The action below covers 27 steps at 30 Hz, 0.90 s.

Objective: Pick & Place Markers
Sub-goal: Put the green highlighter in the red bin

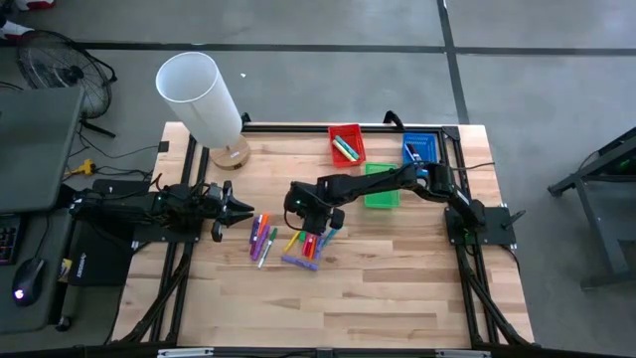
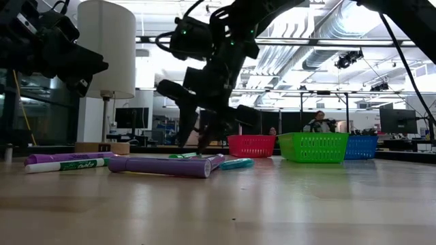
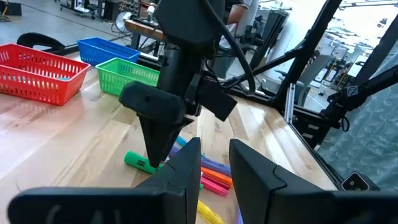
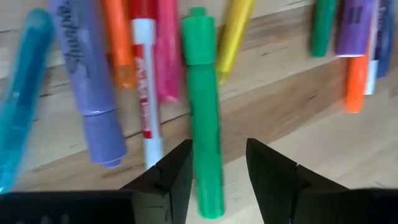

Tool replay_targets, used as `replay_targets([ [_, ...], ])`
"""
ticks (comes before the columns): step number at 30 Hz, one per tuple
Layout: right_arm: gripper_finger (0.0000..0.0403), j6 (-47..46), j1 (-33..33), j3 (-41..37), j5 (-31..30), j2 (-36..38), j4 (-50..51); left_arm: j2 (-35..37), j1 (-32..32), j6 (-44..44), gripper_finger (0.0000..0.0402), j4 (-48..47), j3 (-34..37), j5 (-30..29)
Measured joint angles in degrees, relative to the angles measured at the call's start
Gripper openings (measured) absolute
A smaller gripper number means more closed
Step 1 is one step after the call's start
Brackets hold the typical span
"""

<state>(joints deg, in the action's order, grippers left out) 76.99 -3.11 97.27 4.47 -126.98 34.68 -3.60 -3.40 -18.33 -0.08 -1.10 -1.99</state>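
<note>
High view first: the markers point(image 1: 288, 242) lie scattered in two loose groups near the middle of the worktop, and the right gripper point(image 1: 316, 227) has reached across from the right edge to hang directly over the nearer-right group, while the left gripper point(image 1: 241, 210) waits beside the left edge, its tips pointing toward the other group, just short of it. The red tray point(image 1: 347, 143), green tray point(image 1: 381, 187) and blue tray point(image 1: 421, 149) sit toward the far edge, behind the right arm. Low view: the right gripper point(image 2: 197, 146) points straight down, its tips close to the worktop point(image 2: 218, 211) among the markers, with a purple marker point(image 2: 160, 166) lying flat in front. Left wrist view: the left arm's jaws stand narrowly apart with nothing between them, and beyond them the right gripper point(image 3: 158, 146) descends beside a green marker point(image 3: 142, 162). Right wrist view: this settles the coming move; the green marker point(image 4: 204, 118) lies with one end between the right arm's jaws, which stand partly open on either side and do not clearly touch it. Its long axis runs straight away from the camera, across the line on which the jaws close, so I judge a plain closing would catch it across its barrel.
</note>
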Motion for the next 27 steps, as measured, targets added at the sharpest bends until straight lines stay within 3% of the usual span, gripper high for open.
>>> replay_targets([
  [27,0.0138,-2.1,-1.1,0.1,4.7,-2.6,-2.0,0.0,0.0,0.0,0.0083,0.0,0.0,0.0],
])
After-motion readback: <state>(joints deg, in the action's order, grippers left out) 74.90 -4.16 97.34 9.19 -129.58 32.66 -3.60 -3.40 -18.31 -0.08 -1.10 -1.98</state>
